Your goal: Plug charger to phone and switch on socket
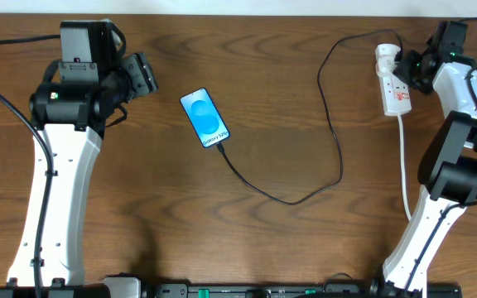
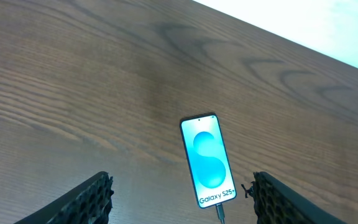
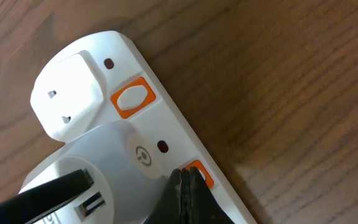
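The phone [image 1: 205,118] lies flat mid-table with a lit blue screen; it also shows in the left wrist view [image 2: 207,160]. The charger's black cable [image 1: 338,157] has its connector tip [image 2: 220,214] in the phone's bottom end and runs right, up to the socket [image 1: 393,87]. There its black plug [image 3: 48,193] sits in a white USB adapter [image 3: 123,162] on the socket [image 3: 160,115]. My right gripper [image 3: 188,186] is shut, its tip on an orange-red switch [image 3: 202,175] beside the adapter. My left gripper [image 2: 182,193] is open and empty, above the table just left of the phone.
A second orange-red switch [image 3: 132,98] sits beside a white plug [image 3: 67,99] at the socket's end. The socket's white cord [image 1: 404,165] runs toward the front edge next to the right arm's base. The table's far edge [image 2: 328,37] lies beyond the phone.
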Robot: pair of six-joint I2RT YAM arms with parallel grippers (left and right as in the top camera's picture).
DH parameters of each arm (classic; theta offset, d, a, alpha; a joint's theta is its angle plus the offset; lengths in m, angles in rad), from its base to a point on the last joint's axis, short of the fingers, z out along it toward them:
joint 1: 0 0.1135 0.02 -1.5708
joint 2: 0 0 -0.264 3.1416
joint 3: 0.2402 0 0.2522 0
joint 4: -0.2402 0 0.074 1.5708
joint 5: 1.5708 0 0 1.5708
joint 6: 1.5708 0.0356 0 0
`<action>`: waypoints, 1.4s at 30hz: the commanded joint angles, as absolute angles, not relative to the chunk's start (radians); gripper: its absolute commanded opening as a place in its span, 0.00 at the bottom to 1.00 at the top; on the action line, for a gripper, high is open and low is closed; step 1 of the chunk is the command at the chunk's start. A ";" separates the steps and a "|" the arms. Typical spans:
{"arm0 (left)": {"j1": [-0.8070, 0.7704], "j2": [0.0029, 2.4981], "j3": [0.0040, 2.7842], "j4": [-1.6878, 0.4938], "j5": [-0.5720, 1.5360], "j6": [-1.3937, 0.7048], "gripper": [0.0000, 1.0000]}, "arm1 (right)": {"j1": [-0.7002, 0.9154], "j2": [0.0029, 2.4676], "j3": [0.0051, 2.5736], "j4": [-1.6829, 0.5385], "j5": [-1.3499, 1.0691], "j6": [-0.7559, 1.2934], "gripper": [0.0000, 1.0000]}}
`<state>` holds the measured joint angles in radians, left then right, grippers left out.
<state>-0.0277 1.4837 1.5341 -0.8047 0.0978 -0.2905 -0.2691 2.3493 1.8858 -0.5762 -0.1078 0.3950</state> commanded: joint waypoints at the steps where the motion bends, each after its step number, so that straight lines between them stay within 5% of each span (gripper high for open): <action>1: -0.023 1.493 1.537 -0.807 0.084 -0.281 0.73 | -0.229 2.358 1.921 -0.574 -0.193 0.407 0.01; 42: -0.023 1.493 1.537 -0.807 0.085 -0.281 0.73 | -0.194 2.358 1.919 -0.592 -0.167 0.430 0.01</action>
<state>-0.0277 1.4837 1.5341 -0.8047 0.0978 -0.2905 -0.2558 2.3497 1.8954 -0.5983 -0.0723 0.4179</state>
